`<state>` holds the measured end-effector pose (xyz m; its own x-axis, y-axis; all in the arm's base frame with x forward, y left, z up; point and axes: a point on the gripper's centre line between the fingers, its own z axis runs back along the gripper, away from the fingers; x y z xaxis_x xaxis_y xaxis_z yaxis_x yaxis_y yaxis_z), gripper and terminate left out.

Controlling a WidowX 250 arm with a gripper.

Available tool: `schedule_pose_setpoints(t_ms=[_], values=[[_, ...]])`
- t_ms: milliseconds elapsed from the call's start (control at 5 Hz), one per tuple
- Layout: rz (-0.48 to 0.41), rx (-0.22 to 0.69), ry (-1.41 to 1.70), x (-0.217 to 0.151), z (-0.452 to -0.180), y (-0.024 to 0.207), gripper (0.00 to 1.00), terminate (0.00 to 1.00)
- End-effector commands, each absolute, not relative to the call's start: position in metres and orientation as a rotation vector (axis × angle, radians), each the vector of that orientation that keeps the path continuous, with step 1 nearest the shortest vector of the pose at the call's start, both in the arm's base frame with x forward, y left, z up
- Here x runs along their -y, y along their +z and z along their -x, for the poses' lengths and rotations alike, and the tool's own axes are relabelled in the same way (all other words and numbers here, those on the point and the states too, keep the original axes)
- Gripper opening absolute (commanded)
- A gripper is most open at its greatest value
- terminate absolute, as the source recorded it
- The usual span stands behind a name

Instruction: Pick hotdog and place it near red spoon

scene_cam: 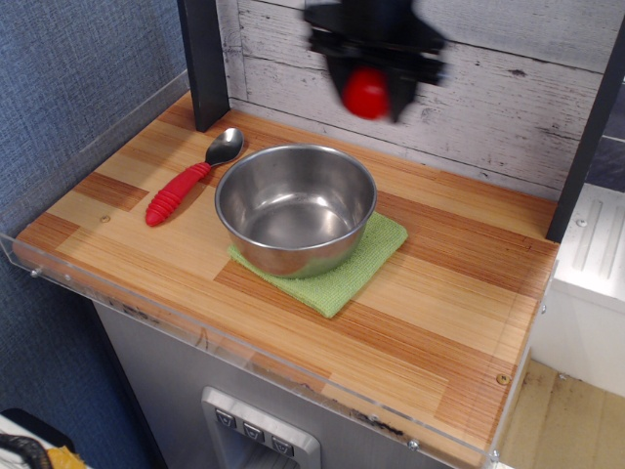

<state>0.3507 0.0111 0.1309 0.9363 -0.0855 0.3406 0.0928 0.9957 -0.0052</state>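
My gripper (368,96) is high above the back of the counter, blurred with motion, and shut on the hotdog (367,93), a small glossy red block held between the black fingers. It hangs above the far rim of the steel bowl (296,206). The red spoon (189,180), with a ribbed red handle and a silver bowl, lies on the wooden counter (449,293) to the left of the steel bowl, well left of and below the gripper.
The steel bowl stands on a green cloth (342,270) at the counter's middle. A dark post (204,61) stands at the back left. A white plank wall (527,88) runs behind. A clear plastic rim (244,357) edges the counter's front and left.
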Motion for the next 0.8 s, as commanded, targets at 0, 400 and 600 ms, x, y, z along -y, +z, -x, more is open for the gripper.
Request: schedule_pose_setpoints(t_ms=[0, 400, 600], values=[[-0.077, 0.323, -0.056, -0.102, -0.357, 0.140, 0.00, 0.00], [-0.094, 0.227, 0.009, -0.129, -0.370, 0.111, 0.00, 0.00], [-0.092, 0.175, 0.014, -0.129, -0.368, 0.090, 0.00, 0.00]])
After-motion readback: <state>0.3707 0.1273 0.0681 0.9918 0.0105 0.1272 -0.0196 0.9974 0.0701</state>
